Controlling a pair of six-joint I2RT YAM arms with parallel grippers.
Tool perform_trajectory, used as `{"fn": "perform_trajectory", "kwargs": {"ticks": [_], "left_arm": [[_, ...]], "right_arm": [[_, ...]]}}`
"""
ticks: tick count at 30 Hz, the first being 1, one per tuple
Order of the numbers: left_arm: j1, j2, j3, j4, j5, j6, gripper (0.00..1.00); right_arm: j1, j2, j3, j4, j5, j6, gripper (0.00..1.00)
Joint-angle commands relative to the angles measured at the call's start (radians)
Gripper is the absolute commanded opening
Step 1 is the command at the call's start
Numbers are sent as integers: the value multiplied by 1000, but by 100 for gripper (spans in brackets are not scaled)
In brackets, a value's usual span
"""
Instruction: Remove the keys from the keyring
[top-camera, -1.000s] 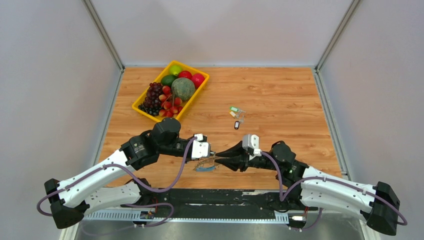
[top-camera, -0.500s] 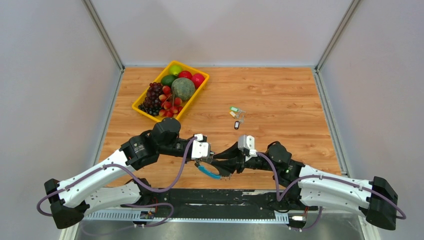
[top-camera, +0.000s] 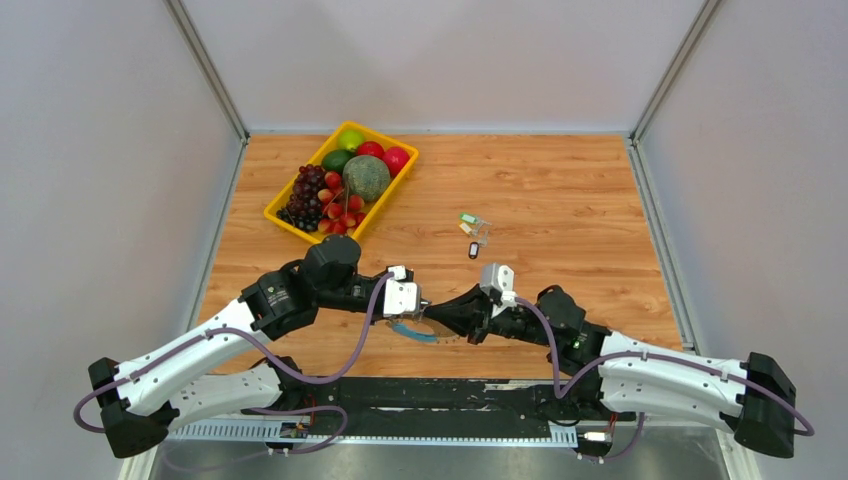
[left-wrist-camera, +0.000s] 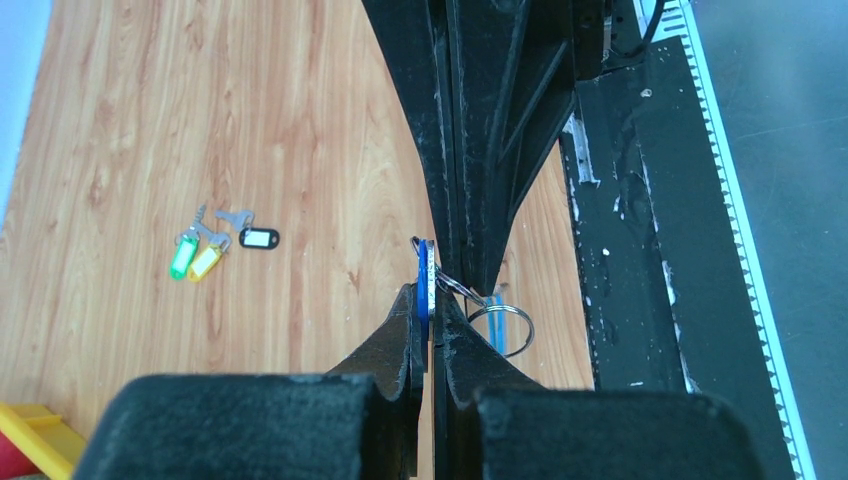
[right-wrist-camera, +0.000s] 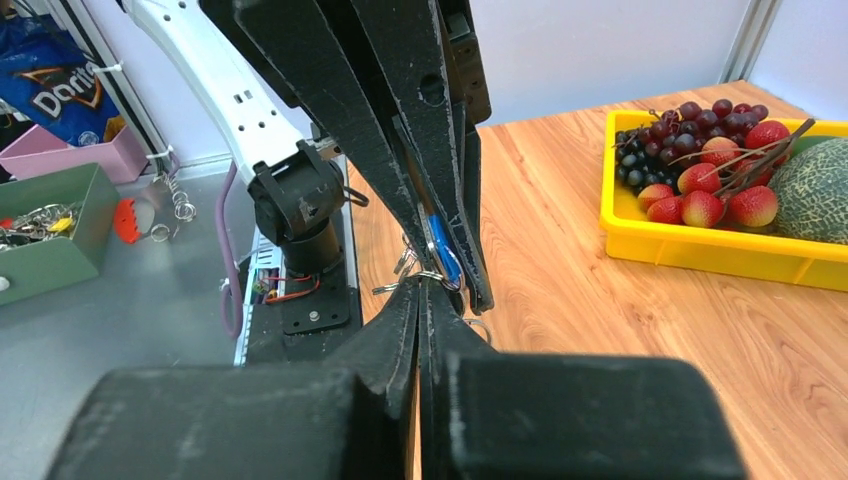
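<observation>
Seen from above, the left gripper (top-camera: 418, 308) and right gripper (top-camera: 440, 320) meet tip to tip and hide what lies between them; a curved light-blue band (top-camera: 415, 334) shows below them. The left wrist view shows a blue tag pinched in the left gripper's closed jaws, with the small wire keyring (left-wrist-camera: 502, 326) just beside it. The right wrist view shows the right gripper closed too, seemingly on the ring's wire, though this is hard to make out. Three keys (left-wrist-camera: 205, 262), tagged green, yellow and black, lie close together on the table (left-wrist-camera: 250, 120); a fruit tray (right-wrist-camera: 700, 255) stands farther off.
</observation>
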Motion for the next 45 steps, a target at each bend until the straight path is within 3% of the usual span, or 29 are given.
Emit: {"fn": "perform_trajectory", "kwargs": {"ticks": [1,7,12,17,23,45], "left_arm": [[-2,-14,15,39,11,-2,0],[-2,-12,17,41,6,-8,0],[-2,-13,15,41,3,-6,0],[-2,-13,17,42,-37,-16,0],[-2,-4,24,41,-110,-42,0],[-2,9,22,41,-131,-39,0]], "right_arm": [[2,-61,4,4,26,6,0],[1,-109,0,-81,-27,-32,1],[1,-121,9,-101,39,22,18],[1,-137,1,-109,147,169,23],[2,-179,-58,-86,196,226,34],[2,-51,-73,112,205,198,36]]}}
